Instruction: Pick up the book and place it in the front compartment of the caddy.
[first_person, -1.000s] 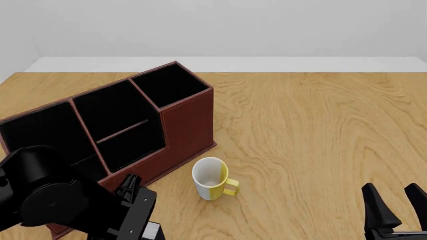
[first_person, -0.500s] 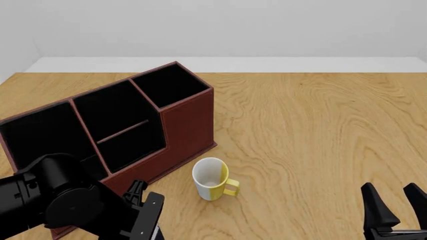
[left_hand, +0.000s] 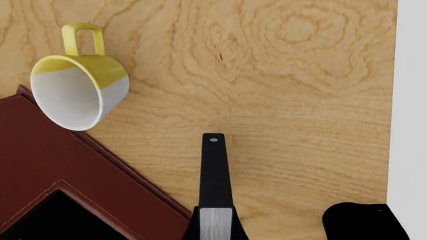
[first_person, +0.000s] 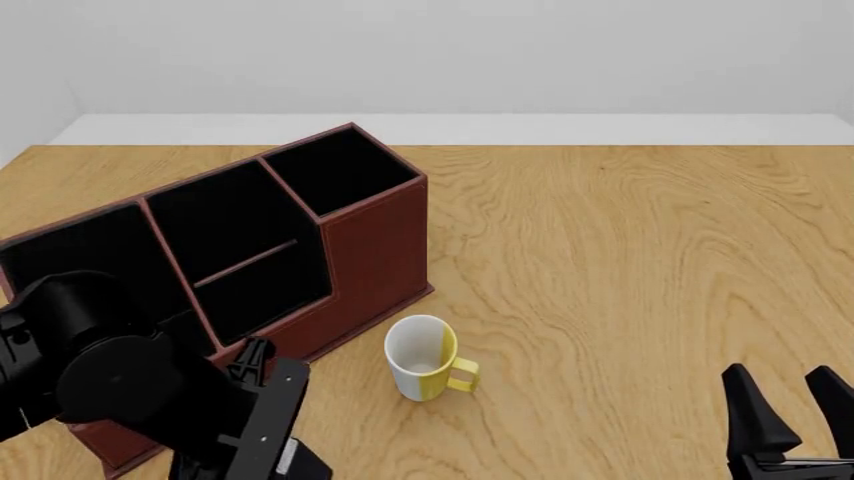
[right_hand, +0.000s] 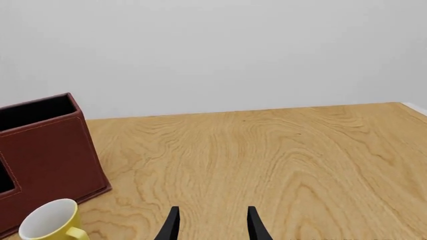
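reddish-brown caddy (first_person: 267, 250) sits far left on the tabletop (first_person: 641, 260), mug (first_person: 424, 358) just near-right of it. we see no book. left gripper (first_person: 260, 420) jaws: cannot tell. right gripper (right_hand: 210, 225) jaws apart, empty.

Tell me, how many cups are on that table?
1. A white-and-yellow mug stands upright just in front of the reddish-brown caddy, near its front corner. The left arm hides part of the table, so another could be behind it.

no readable text, labels or numbers
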